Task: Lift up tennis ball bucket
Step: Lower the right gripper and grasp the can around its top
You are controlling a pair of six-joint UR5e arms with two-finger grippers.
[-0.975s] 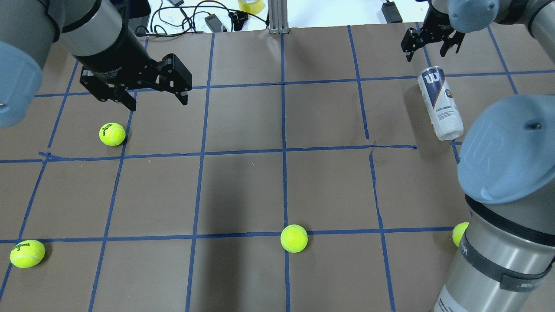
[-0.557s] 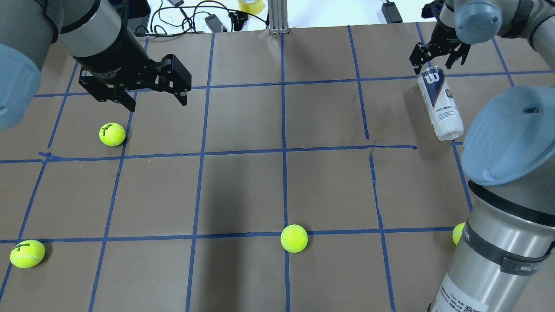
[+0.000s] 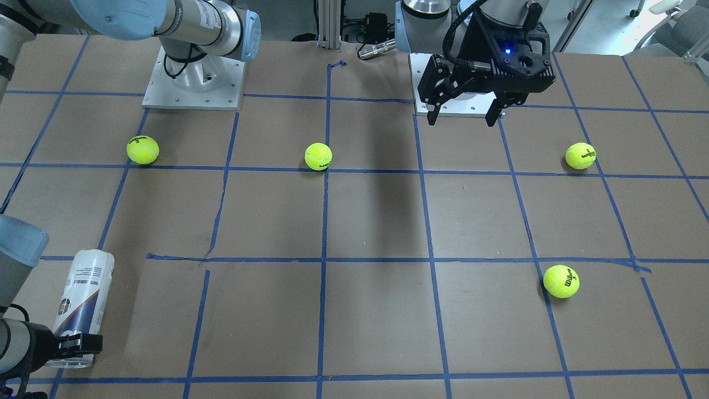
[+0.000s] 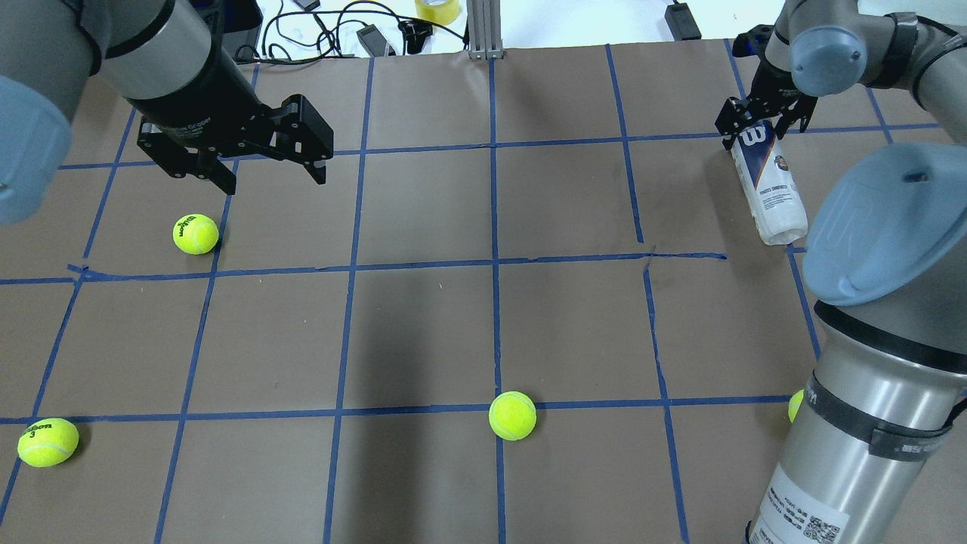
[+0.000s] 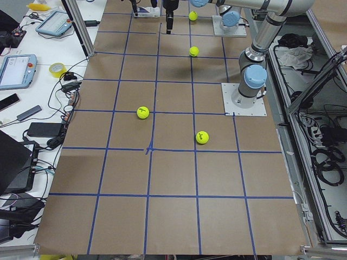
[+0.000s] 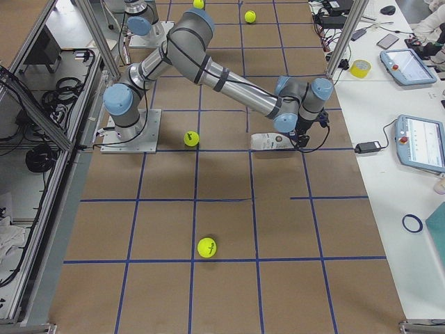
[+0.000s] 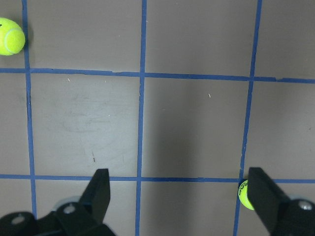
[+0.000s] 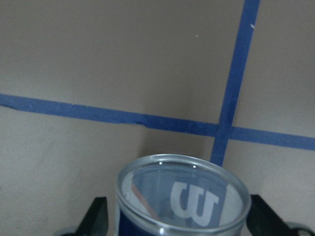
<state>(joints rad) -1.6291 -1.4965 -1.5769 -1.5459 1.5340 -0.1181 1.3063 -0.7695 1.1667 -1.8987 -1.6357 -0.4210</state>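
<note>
The tennis ball bucket (image 4: 767, 181), a clear tube with a white and navy label and a white "W", lies on its side at the far right of the table. My right gripper (image 4: 763, 125) is open and its fingers straddle the tube's rimmed far end without closing on it. The right wrist view shows the metal rim (image 8: 179, 164) between the two fingers (image 8: 96, 216). The bucket also shows in the front-facing view (image 3: 83, 299) and the exterior right view (image 6: 272, 141). My left gripper (image 4: 272, 170) is open and empty, hanging above the table at the far left.
Several yellow-green tennis balls lie on the brown, blue-taped table: one below the left gripper (image 4: 196, 233), one at the near middle (image 4: 512, 415), one at the near left (image 4: 47, 442). Cables and a tape roll (image 4: 437, 9) lie past the far edge.
My right gripper has come down and nearer to the tube's far end and now straddles it. The tube, the balls and my left arm have not moved.
</note>
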